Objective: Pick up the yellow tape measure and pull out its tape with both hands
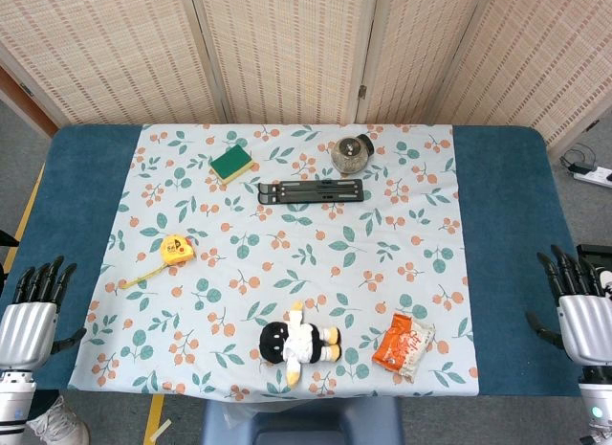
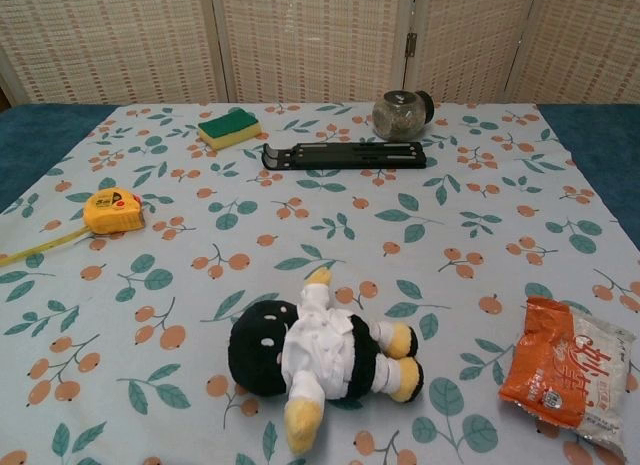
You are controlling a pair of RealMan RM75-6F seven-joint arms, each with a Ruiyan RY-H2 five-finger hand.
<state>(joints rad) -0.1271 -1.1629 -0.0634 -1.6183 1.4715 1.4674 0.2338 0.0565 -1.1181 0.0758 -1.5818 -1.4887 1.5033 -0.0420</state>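
The yellow tape measure (image 1: 176,249) lies on the floral cloth at the left side, with a short length of its yellow tape (image 1: 140,275) drawn out toward the near left. In the chest view the tape measure (image 2: 113,210) sits at the left, its tape (image 2: 40,245) running off toward the frame's left edge. My left hand (image 1: 31,311) hovers at the table's near-left corner, fingers apart and holding nothing, well short of the tape measure. My right hand (image 1: 579,306) is at the near-right edge, fingers spread and holding nothing. The chest view shows neither hand.
A green and yellow sponge (image 1: 231,163), a black folding stand (image 1: 311,191) and a glass jar (image 1: 351,154) lie at the back. A plush doll (image 1: 298,344) and an orange snack packet (image 1: 404,344) lie near the front edge. The blue table (image 1: 91,177) borders the cloth.
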